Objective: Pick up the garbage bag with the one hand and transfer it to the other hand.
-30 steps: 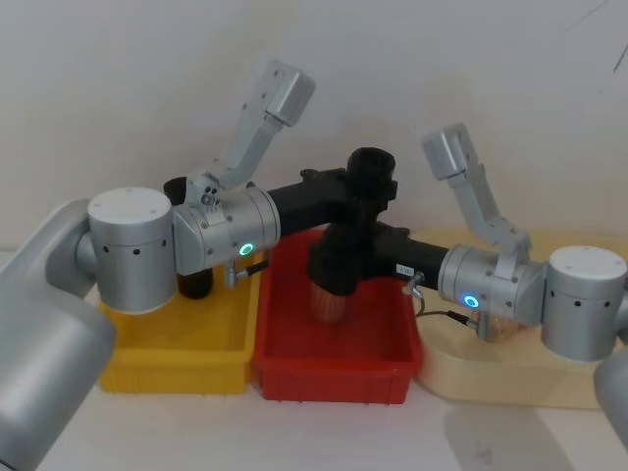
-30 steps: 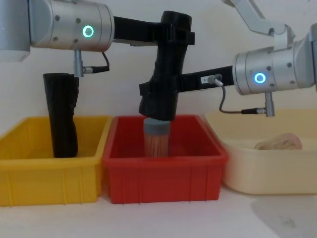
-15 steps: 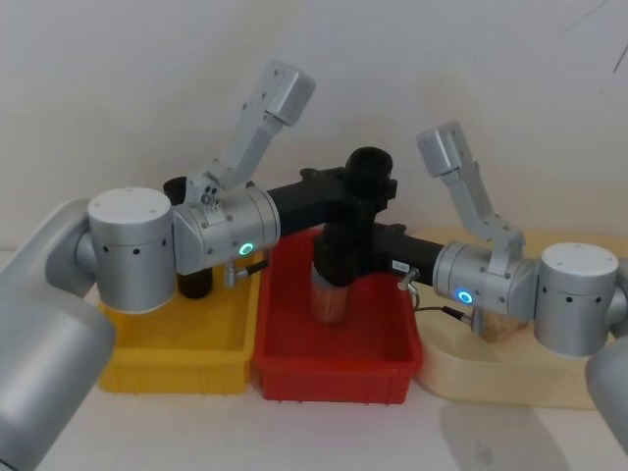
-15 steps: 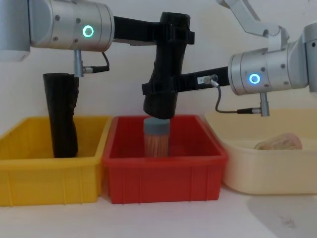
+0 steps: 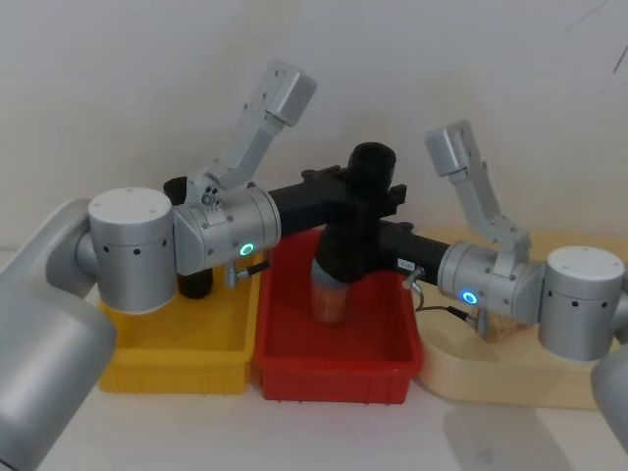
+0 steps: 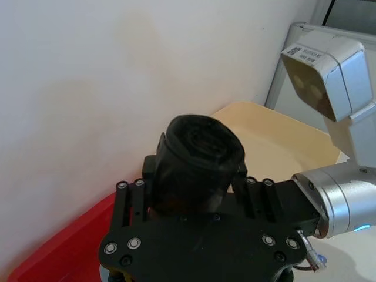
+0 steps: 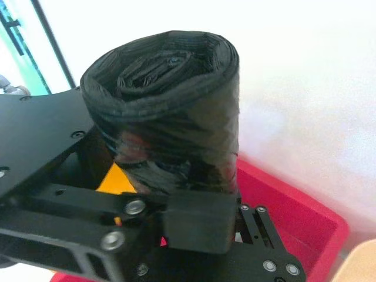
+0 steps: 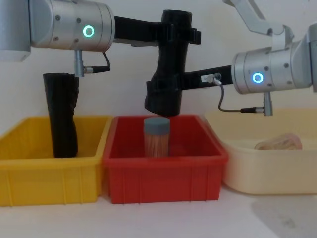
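**Garbage bag roll held between two grippers, mid-handover**

The garbage bag (image 8: 170, 64), a black roll standing near upright, hangs in the air above the red bin (image 8: 163, 178), clear of the capped jar of sticks (image 8: 157, 137) below it.

Going left to right: a second black roll (image 8: 62, 114) stands in the yellow bin (image 8: 49, 181). The left gripper (image 8: 174, 34), on the green-ringed arm, is opening around the roll near its top, one finger on each side. Lower on the same roll, the right gripper (image 8: 166, 89), on the blue-ringed arm, reaches in from the right and looks pressed against the bag's lower half; how firmly it has closed I cannot tell. Furthest right, the cream tray (image 8: 262, 168) holds a tan object.

The step in hand appears to be the handover itself. To do it well, the right gripper should be firmly clamped on the lower half before the left lets go; then the left should spread and back away sideways without dragging the roll. The film is slippery and soft, so a loose hold could let it drop onto the jar.
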